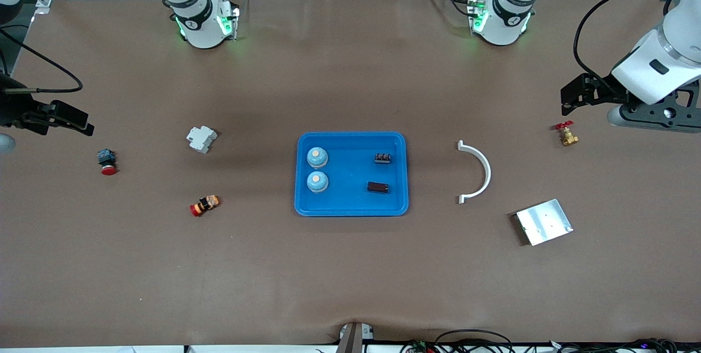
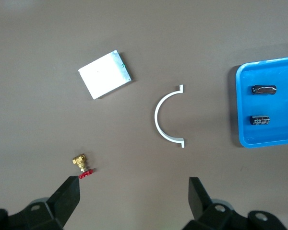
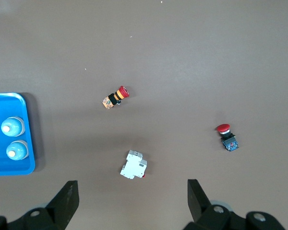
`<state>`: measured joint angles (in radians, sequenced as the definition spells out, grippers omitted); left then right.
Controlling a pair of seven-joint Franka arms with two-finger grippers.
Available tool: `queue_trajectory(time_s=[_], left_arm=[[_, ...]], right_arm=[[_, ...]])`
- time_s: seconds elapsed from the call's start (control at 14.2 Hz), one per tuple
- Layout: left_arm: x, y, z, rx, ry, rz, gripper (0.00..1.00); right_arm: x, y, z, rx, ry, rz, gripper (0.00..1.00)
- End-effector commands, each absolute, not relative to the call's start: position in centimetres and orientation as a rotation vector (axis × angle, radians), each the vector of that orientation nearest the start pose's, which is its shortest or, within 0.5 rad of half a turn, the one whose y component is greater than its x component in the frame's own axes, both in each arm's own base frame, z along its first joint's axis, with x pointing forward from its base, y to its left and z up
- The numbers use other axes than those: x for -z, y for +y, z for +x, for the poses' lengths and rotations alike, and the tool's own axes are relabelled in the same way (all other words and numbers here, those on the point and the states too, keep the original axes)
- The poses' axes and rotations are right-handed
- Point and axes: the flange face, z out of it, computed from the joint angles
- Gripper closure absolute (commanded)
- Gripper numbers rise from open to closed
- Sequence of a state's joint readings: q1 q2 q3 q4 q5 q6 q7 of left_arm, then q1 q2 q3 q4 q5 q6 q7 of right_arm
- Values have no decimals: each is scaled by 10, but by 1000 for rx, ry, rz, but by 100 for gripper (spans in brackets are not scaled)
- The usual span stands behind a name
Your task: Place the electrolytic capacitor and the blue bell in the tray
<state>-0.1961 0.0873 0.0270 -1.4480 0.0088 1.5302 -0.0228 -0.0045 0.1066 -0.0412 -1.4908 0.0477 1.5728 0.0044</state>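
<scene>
On table, near to far
Tray (image 1: 351, 208): mid-table; holds two blue bells (image 1: 317, 181) and two dark capacitors (image 1: 378, 187).
Left gripper (image 2: 134, 191): jaws spread, empty, over table by brass valve (image 1: 567, 135).
Right gripper (image 3: 133, 194): jaws spread, empty, over table by white breaker (image 1: 201, 138).

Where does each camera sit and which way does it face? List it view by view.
Front view: high across the table, facing both arm bases; sees the tray.
Left wrist view: looks down past the open left gripper at the white arc, silver plate and brass valve.
Right wrist view: looks down past the open right gripper at the breaker.
Shared: all three show the tray.
</scene>
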Motion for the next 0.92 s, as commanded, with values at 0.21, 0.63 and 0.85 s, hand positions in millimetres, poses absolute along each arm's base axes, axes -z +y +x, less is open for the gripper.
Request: queue_trajectory(time_s=[0.21,0.63,0.85], left_arm=[[-636,-99,567,28,235,-3125,0],[-636,-98,569,45,233,-3124,0],[-636,-98,569,45,233,-3124,0]], right_arm=[[-603,-20,581,-23,68,-3081,0],[-603,-23,580,-30,75,-3081,0],[-603,-22,580,-33,75,-3081,0]])
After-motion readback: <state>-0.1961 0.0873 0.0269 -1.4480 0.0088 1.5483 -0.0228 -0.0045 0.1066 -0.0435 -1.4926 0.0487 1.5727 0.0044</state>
